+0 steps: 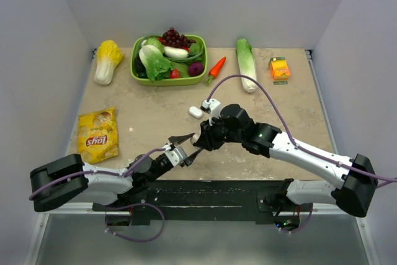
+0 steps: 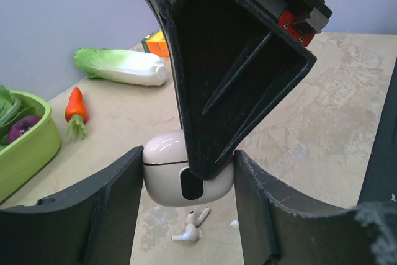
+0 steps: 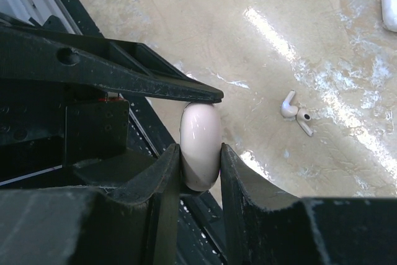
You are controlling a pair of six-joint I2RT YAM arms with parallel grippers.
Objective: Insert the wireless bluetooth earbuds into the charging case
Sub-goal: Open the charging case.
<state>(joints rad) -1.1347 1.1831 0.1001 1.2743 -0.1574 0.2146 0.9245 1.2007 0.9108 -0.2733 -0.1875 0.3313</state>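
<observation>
The charging case (image 3: 200, 131), a glossy white pebble with its lid closed, hangs above the table, pinched across its thin sides by my right gripper (image 3: 200, 166). In the left wrist view the case (image 2: 162, 172) sits between the fingers of my left gripper (image 2: 189, 181), which touch its two ends. Two small white earbuds (image 2: 191, 226) lie loose on the table just below and beyond it, side by side (image 3: 296, 111). From above, the two grippers meet at the table's near middle, left (image 1: 188, 147) against right (image 1: 203, 138).
A small white oblong object (image 1: 196, 112) lies just beyond the grippers. Further back are a green vegetable basket (image 1: 169, 80), a carrot (image 1: 216, 68), a long green-white vegetable (image 1: 246, 63), an orange box (image 1: 280, 68) and a cabbage (image 1: 107, 61). A yellow chips bag (image 1: 98, 134) lies left.
</observation>
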